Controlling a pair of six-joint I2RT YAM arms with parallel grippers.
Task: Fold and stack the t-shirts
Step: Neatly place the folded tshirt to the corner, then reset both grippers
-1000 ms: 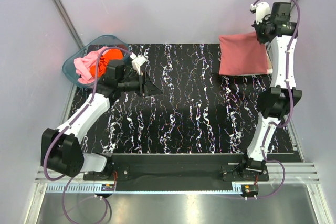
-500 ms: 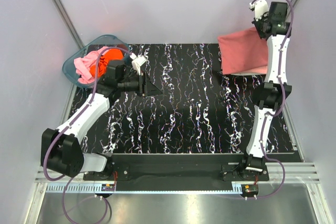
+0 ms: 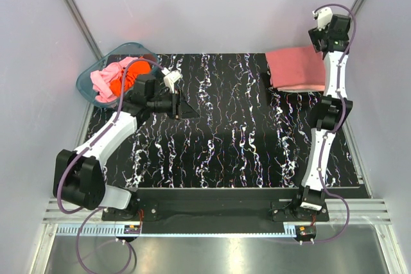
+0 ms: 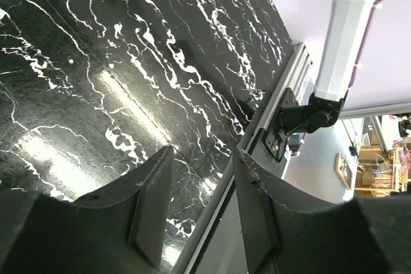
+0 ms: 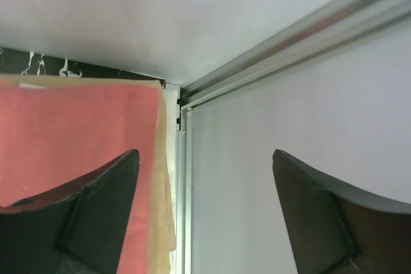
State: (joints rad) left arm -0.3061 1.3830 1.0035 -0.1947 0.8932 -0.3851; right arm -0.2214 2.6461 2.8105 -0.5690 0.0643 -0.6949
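Observation:
A folded brick-red t-shirt (image 3: 295, 68) lies flat at the table's back right corner, on top of a pale cloth layer (image 5: 162, 184) that shows at its edge. My right gripper (image 3: 324, 25) hangs open just past the shirt's far right corner, close to the wall, with nothing between its fingers (image 5: 96, 203). In the right wrist view the red t-shirt (image 5: 70, 133) fills the left side. Pink (image 3: 103, 81) and orange (image 3: 122, 76) t-shirts lie crumpled in the teal tub (image 3: 90, 88). My left gripper (image 3: 185, 106) hovers over the table beside the tub, jaws apart and empty.
The black marbled table (image 3: 218, 133) stretches between the arms. The enclosure's wall and aluminium frame post (image 5: 183, 178) stand right next to the red shirt. In the left wrist view the table's edge rail and the right arm's base (image 4: 302, 113) show beyond my fingers (image 4: 151, 203).
My right gripper has opened and let go of the red t-shirt, which has settled flat on the pile. The right arm has come down toward the back wall. The left arm has barely moved.

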